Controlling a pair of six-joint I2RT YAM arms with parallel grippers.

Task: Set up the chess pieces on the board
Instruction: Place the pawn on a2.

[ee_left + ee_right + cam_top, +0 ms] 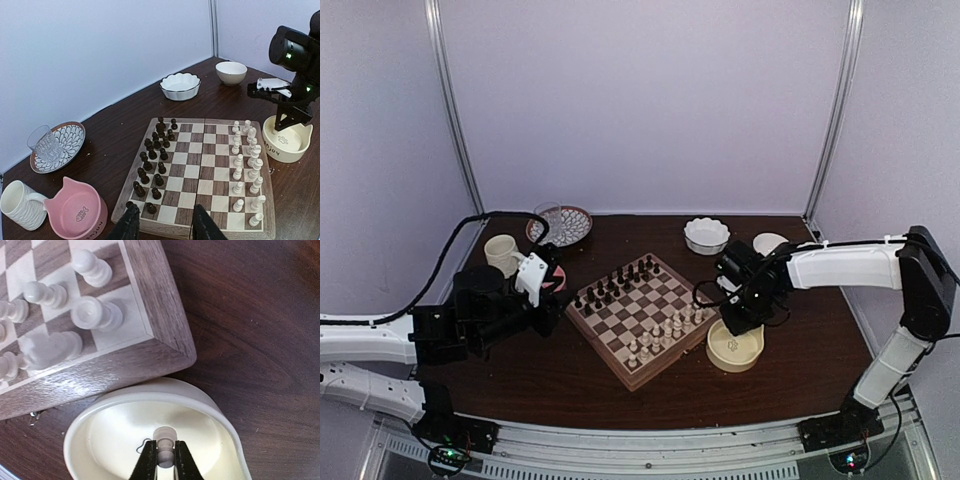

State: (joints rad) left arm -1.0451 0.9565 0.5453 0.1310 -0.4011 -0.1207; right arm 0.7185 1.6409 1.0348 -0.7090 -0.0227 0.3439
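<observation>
Over cream bowl [222,427]: white pawn [164,440] clamped between right fingers [151,456].

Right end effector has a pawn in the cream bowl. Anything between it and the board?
Bowl wall on the board side sits between the pawn and its squares; lift over it. White pieces already crowd that corner.

The right pincer [164,450] points straight down, pinched on a white chess piece [164,436]; the left pincer [165,212] hovers well above the table, slightly parted.
</observation>
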